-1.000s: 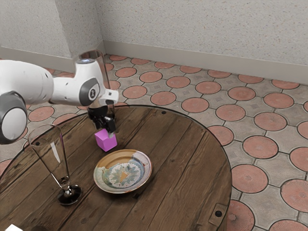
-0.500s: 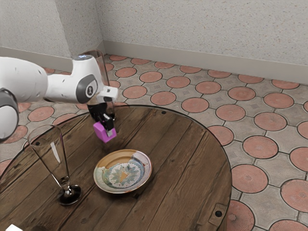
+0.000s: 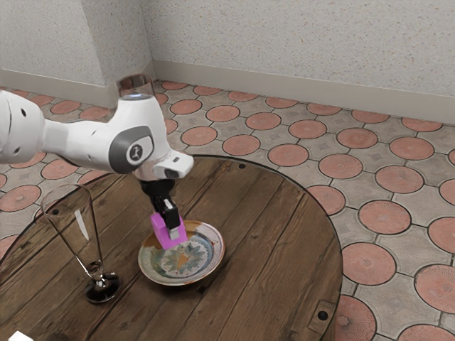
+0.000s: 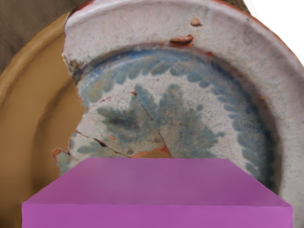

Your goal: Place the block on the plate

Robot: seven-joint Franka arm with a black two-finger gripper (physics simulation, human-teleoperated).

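My gripper point(image 3: 169, 226) is over the plate in the exterior view, its fingers shut on the pink-purple block point(image 3: 162, 234). The block is slightly tilted and covers the rear part of the patterned plate point(image 3: 217, 249); whether it touches the plate I cannot tell. In the wrist view the block point(image 4: 156, 185) is large and close under my hand, with the plate point(image 4: 114, 16), part tan and part white with blue leaf shapes, behind it.
A tall clear glass point(image 3: 85, 241) with a dark foot stands on the round wooden table point(image 3: 284, 234), toward the exterior view's left of the plate. A small white object point(image 3: 20, 336) shows at the exterior view's lower left edge.
The block was lifted off the table beyond the plate. My hand then carried it toward the camera and slightly to the exterior view's right, over the plate. Plate and glass have not moved.
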